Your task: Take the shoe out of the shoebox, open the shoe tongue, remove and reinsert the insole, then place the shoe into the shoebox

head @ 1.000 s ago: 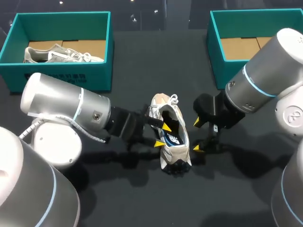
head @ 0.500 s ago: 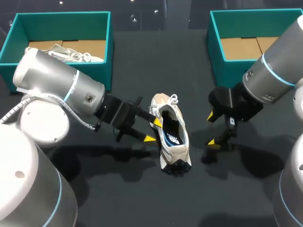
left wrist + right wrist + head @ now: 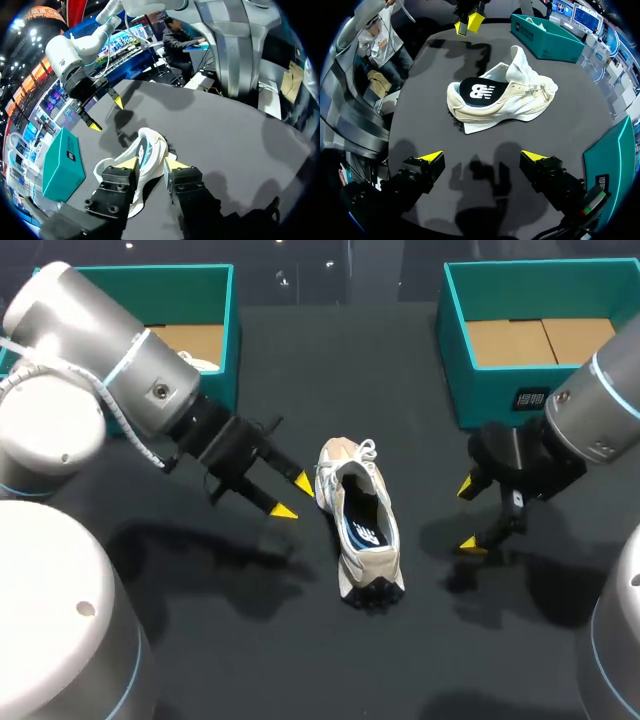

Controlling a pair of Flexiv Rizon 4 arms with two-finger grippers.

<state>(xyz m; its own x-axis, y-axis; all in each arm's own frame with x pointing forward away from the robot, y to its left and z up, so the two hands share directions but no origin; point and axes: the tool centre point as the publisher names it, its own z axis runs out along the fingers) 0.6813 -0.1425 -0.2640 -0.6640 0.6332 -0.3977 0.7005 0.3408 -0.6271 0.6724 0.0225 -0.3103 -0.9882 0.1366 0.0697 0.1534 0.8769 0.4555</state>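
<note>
Sitting lengthwise away from you, the shoe (image 3: 360, 525) lies just beside your left gripper (image 3: 293, 495) and farther from your right gripper (image 3: 468, 516), both spread and empty.

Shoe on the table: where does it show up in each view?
Head view: shoe at mid-table, between left gripper and right gripper, touching neither.
Left wrist view: shoe just ahead of that gripper's open fingers, with the right gripper beyond it.
Right wrist view: shoe ahead of the open gripper, apart from it.
Shared landmark: the labelled teal shoebox.
</note>
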